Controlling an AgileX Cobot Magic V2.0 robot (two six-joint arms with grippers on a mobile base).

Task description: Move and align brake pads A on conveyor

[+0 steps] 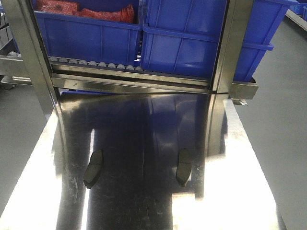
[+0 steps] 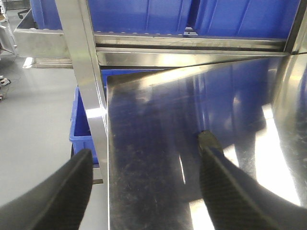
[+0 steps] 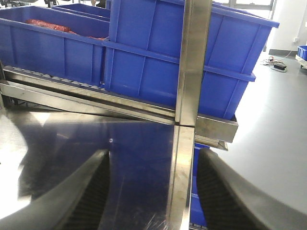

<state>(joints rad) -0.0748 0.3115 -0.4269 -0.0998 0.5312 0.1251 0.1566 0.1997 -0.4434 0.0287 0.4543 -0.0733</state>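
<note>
you're at the pickup step: two brake pads a (image 1: 93, 168) lie well apart on the steel desk (image 1: 144, 120). left gripper (image 2: 146, 158) and right gripper (image 3: 153, 165) jaws released, empty. next, descend onto a pad.

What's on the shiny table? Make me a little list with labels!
table: shiny steel
pads: two, lying flat and apart, left pad and right pad
bins: blue, on a roller rack behind the table
red things: in the left bin, too blurry to name
left gripper: jaws open, holding nothing
right gripper: jaws open, holding nothing
</note>
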